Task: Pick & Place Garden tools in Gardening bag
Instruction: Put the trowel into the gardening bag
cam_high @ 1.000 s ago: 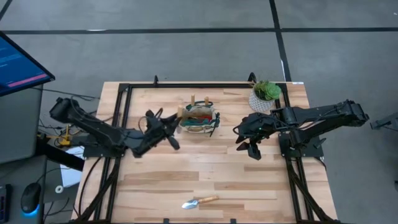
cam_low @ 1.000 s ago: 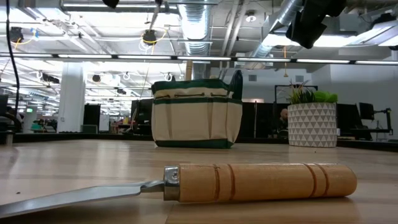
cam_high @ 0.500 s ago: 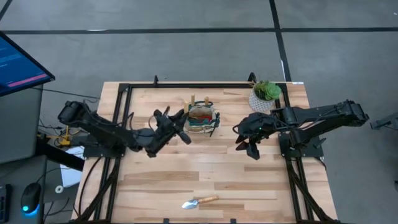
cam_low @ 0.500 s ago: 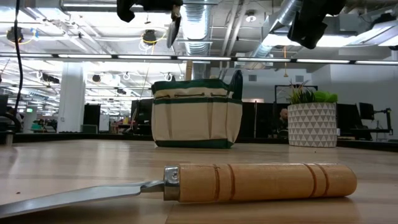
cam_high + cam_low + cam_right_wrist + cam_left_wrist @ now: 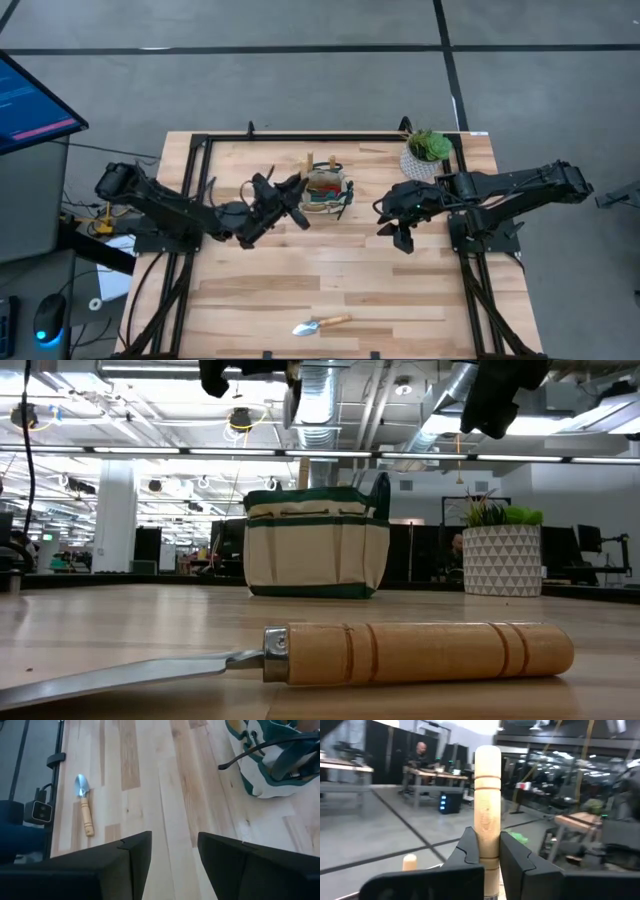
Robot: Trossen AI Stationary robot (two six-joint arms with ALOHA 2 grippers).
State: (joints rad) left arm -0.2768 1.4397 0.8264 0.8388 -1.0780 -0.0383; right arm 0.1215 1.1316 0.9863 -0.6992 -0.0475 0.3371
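Note:
My left gripper [image 5: 295, 192] hangs just left of the gardening bag [image 5: 322, 190], shut on a trowel with a wooden handle [image 5: 487, 795]. In the low view its silver blade [image 5: 292, 402] points down, above the beige, green-trimmed bag [image 5: 315, 542]. Wooden handles and a red glove show in the bag's mouth. A second trowel [image 5: 320, 324] lies flat near the table's near edge, handle toward the right. My right gripper [image 5: 400, 228] hovers open to the right of the bag, nothing between its fingers [image 5: 135, 855]. My left gripper pinches the trowel's wooden handle [image 5: 487, 822] between its two fingers, below the grooves near the handle's free end. The fingers reach out about level from the table's left and lie across the handle. The trowel is lifted clear and upright, free end up, blade hanging below.
A green plant in a white patterned pot [image 5: 425, 155] stands at the far right corner, close to my right arm. A black frame rail [image 5: 330, 137] runs along the far edge. Bare wood lies between the bag and the lying trowel [image 5: 85, 807].
My left gripper has carried the trowel toward the table's right, up to the bag's left side, sinking a little. It has come into the low view's top edge, the blade now above the bag's left part. It has stayed shut on the handle.

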